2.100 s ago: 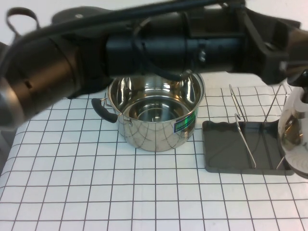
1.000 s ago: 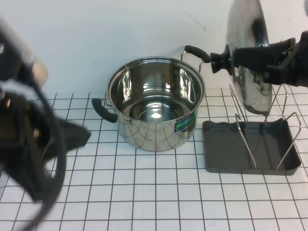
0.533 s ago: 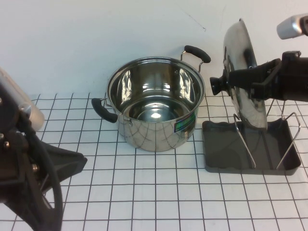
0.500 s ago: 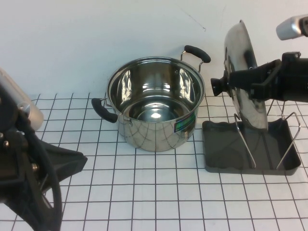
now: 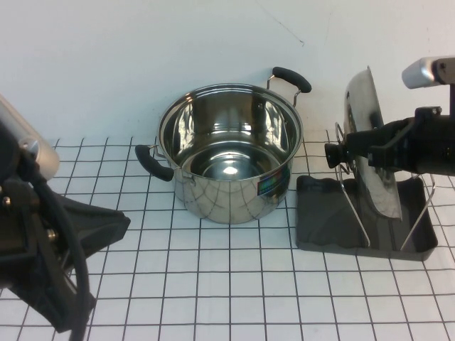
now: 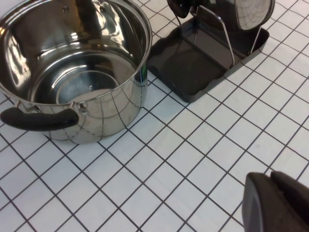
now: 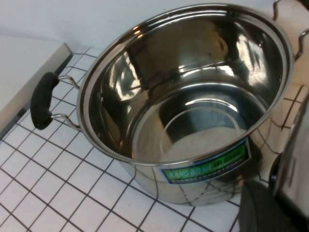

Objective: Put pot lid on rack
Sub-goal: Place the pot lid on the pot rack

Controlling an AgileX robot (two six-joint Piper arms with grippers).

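We are seeing the checked table (image 5: 213, 284) carrying a pot (image 5: 229, 153), with the rack (image 5: 334, 227) sitting at its three o'clock.

Open steel pot (image 7: 186, 96) on gridded table (image 7: 63, 193), pot lid (image 7: 297, 159) edge beside it

The pot (image 5: 229, 153) stood at the table's centre, just beside the rack (image 5: 334, 227) at its 3 o'clock, leaving only a narrow gap. The pot lid (image 5: 375, 153) stood on edge in the rack, held at its knob by the right gripper (image 5: 343, 152). The left gripper (image 5: 85, 227) filled 8 o'clock; the grid cloth (image 5: 234, 284) at 6 o'clock lay open
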